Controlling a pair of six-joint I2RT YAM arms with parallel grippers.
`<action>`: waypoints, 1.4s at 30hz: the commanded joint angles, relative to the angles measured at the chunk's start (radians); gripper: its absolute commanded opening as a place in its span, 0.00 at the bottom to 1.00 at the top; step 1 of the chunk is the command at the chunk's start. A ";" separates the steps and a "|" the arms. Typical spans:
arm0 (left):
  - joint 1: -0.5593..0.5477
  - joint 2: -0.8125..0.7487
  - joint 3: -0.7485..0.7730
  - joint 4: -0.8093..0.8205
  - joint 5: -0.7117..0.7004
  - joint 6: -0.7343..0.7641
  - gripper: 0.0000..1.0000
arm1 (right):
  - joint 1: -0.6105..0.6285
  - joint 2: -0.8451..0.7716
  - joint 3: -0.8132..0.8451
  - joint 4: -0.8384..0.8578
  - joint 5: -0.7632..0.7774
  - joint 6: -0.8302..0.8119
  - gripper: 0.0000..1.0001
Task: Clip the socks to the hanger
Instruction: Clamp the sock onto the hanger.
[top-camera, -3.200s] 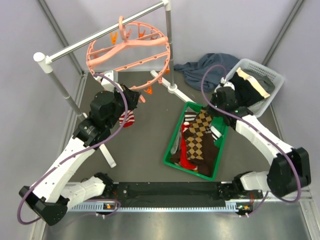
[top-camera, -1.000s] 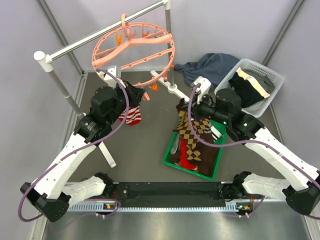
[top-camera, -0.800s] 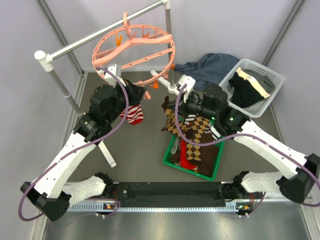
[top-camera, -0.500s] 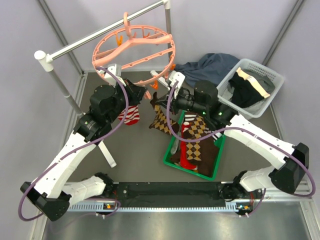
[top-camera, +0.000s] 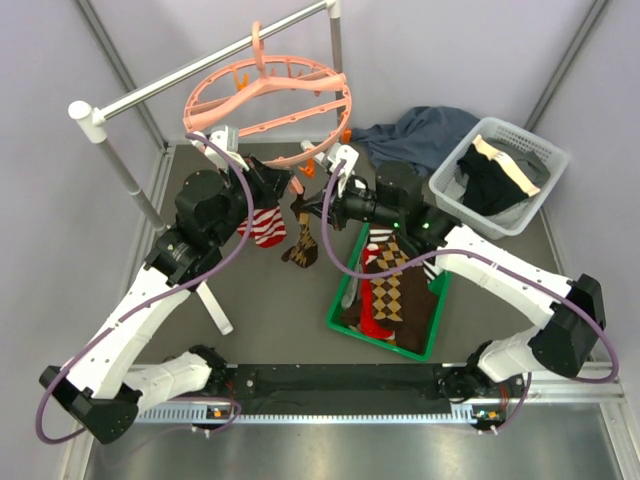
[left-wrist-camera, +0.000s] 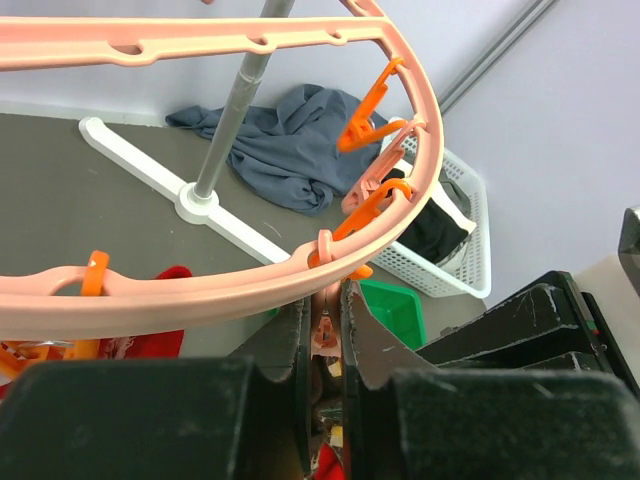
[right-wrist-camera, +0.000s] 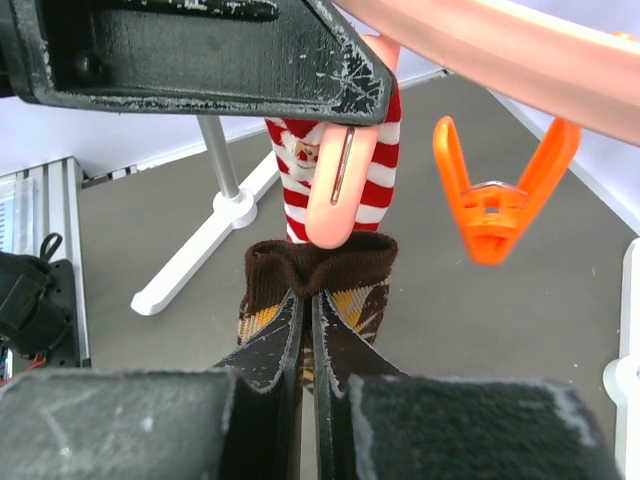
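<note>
Just under the rim of the hanger (left-wrist-camera: 180, 295), at the right pincer (right-wrist-camera: 308, 295): clamped shut on the brown cuff of the argyle sock (right-wrist-camera: 318, 262). Holds that cuff up against the lower tip of a pink clip (right-wrist-camera: 335, 190) hanging from the rim. Lets the rest of the sock dangle below the hanger, clear of the table (top-camera: 290, 300).

At that same clip, the left pincer (left-wrist-camera: 325, 312): almost closed, squeezing the clip's upper part between both fingers, right beneath the rim.

Behind the clip, hanging below the hanger: a red-and-white striped sock (top-camera: 262, 228); cannot tell what holds it. Next along the rim: an orange clip (right-wrist-camera: 497, 215), hanging free. Above, hooked over a grey metal rail (top-camera: 180, 75).

Right of the hanger, on the table: a green tray (top-camera: 335, 322) heaped with more socks (top-camera: 395, 290), argyle, plain red and brown. Farther right again: a white basket (top-camera: 545, 195) with black and cream garments (top-camera: 495, 170) inside. Between hanger and basket: a crumpled blue-grey cloth (top-camera: 415, 135).
</note>
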 joint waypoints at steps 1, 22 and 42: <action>0.001 -0.016 0.009 0.085 -0.001 0.017 0.02 | 0.022 0.012 0.067 0.072 -0.011 0.014 0.00; 0.001 -0.002 -0.011 0.064 -0.024 0.043 0.04 | 0.023 0.019 0.091 0.093 0.004 0.022 0.00; 0.003 -0.005 -0.017 0.030 -0.050 0.061 0.18 | 0.025 0.027 0.102 0.115 0.043 0.022 0.00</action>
